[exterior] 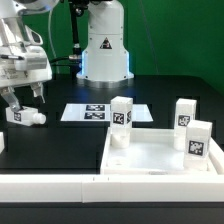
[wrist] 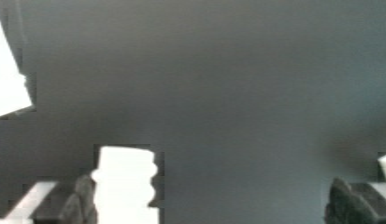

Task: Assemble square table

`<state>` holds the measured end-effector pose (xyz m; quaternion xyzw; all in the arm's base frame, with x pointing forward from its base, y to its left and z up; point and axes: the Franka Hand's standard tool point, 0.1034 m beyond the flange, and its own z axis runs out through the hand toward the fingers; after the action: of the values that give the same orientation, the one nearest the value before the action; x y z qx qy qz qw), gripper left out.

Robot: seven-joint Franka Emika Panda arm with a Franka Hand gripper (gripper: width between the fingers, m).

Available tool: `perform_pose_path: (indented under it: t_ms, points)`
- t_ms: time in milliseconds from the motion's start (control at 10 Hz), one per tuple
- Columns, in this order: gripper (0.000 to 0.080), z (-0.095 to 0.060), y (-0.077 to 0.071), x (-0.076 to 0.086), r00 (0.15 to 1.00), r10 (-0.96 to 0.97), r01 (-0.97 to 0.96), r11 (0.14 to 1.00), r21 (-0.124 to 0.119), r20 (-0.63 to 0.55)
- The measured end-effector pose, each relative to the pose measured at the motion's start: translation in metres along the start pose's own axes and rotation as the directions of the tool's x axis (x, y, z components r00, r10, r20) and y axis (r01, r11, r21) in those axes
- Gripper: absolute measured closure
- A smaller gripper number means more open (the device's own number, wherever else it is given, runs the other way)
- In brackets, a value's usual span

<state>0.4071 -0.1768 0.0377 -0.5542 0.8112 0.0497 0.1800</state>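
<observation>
The white square slab (exterior: pixel 150 160) lies at the exterior view's right with its raised rim up. Three short white tagged legs stand upright on it: one at its left corner (exterior: pixel 121 116), two at its right (exterior: pixel 185 112) (exterior: pixel 198 139). A fourth leg (exterior: pixel 27 117) lies flat on the black table at the exterior view's left. My gripper (exterior: pixel 25 102) hangs just above that leg, open. In the wrist view the leg (wrist: pixel 128 185) sits between the spread fingers, close to one finger (wrist: pixel 57 202) and well apart from the other (wrist: pixel 364 202). The gripper (wrist: pixel 211 200) holds nothing.
The marker board (exterior: pixel 93 112) lies flat between the lying leg and the slab. A long low white border bar (exterior: pixel 50 186) runs along the front. The robot base (exterior: pixel 105 45) stands at the back. A white patch (wrist: pixel 9 90) shows at the wrist view's edge.
</observation>
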Motion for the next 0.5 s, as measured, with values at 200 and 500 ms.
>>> perform_pose_path:
  t_ms: [200,500]
  points:
    - [0.0151,0.0022,-0.0006,-0.0006,0.999,-0.032,0.031,0.999,-0.034,-0.041]
    - [0.0151,0.0022,0.0004,0.0022,0.999,-0.030,0.028,0.999,-0.034,-0.042]
